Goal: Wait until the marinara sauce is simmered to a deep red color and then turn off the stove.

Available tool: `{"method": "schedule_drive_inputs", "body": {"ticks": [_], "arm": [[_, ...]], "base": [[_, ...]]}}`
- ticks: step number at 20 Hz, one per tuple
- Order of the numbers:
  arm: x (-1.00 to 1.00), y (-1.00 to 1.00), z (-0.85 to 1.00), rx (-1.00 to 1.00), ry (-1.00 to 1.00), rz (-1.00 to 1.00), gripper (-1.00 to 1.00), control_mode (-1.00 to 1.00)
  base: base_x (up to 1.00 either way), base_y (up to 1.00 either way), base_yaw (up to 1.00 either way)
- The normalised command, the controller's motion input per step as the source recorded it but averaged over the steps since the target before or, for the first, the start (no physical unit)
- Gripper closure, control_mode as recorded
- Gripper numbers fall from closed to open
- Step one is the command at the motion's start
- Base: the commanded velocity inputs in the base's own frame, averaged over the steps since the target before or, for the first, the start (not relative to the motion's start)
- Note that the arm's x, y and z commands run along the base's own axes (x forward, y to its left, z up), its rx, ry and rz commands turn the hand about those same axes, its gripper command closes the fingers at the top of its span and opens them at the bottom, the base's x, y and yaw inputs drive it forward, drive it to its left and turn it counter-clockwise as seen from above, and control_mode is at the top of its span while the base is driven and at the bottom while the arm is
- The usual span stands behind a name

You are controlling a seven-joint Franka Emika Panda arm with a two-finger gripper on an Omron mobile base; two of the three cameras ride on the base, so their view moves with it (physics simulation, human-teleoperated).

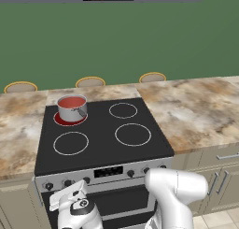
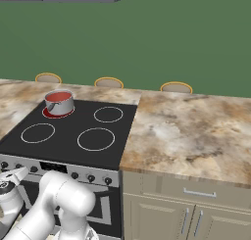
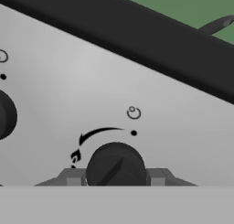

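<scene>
Sauce (image 1: 71, 102) sits red in a steel pan (image 1: 72, 108) on the glowing ring, upper left of the stove (image 1: 100, 134). Pincer (image 3: 115, 178), bottom centre of the hand view, is clenched on a black knob (image 3: 115, 166). Risk: fingers slip off, burner stays lit.

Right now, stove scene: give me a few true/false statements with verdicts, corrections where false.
1. The saucepan sits on the back left burner of the stove. True.
2. The burner under the saucepan glows red. True.
3. The marinara sauce is bright green. False: it is orange-red.
4. The gripper is closed around a knob on the stove's front panel. True: its fingers flank the knob on both sides.
5. A frying pan sits on the front right burner. False: that burner is bare.
6. The saucepan stands on the marble counter. False: it stands on the cooktop.
</scene>
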Motion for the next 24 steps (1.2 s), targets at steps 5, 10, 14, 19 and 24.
{"method": "schedule_drive_inputs", "body": {"ticks": [5,10,14,19,24], "arm": [[0.00,0.00,0.00,0.00,0.00,0.00,1.00,-1.00],[0.00,0.00,0.00,0.00,0.00,0.00,1.00,-1.00],[0.00,0.00,0.00,0.00,0.00,0.00,1.00,-1.00],[0.00,0.00,0.00,0.00,0.00,0.00,1.00,-1.00],[0.00,0.00,0.00,0.00,0.00,0.00,1.00,-1.00]], "base": [[0.00,0.00,0.00],[0.00,0.00,0.00],[0.00,0.00,0.00],[0.00,0.00,0.00],[0.00,0.00,0.00]]}}
